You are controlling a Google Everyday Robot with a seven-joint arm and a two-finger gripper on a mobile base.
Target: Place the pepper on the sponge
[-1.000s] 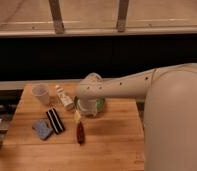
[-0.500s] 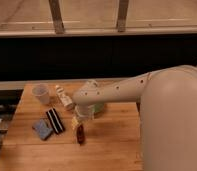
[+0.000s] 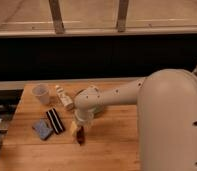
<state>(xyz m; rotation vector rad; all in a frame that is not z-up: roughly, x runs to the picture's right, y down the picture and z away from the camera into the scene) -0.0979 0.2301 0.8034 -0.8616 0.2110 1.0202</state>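
Observation:
The pepper (image 3: 80, 137), small and dark red, lies on the wooden table (image 3: 117, 145) near the middle front. My gripper (image 3: 78, 128) hangs straight down over its upper end, at the tip of the white arm (image 3: 122, 95) that reaches in from the right. It is right at the pepper, but I cannot tell whether it holds it. The blue-grey sponge (image 3: 42, 129) lies flat to the left of the pepper, a short way off, with nothing on it.
A black block with white stripes (image 3: 55, 120) lies between sponge and gripper. A white cup (image 3: 41, 93) and a small white bottle (image 3: 65, 97) stand at the back left. The arm's large white body (image 3: 172, 125) fills the right side. The table's left edge is close to the sponge.
The arm has swung left and down, bringing the gripper from over the green bowl to just over the pepper. The bowl is now hidden behind the arm. Pepper and sponge have not moved.

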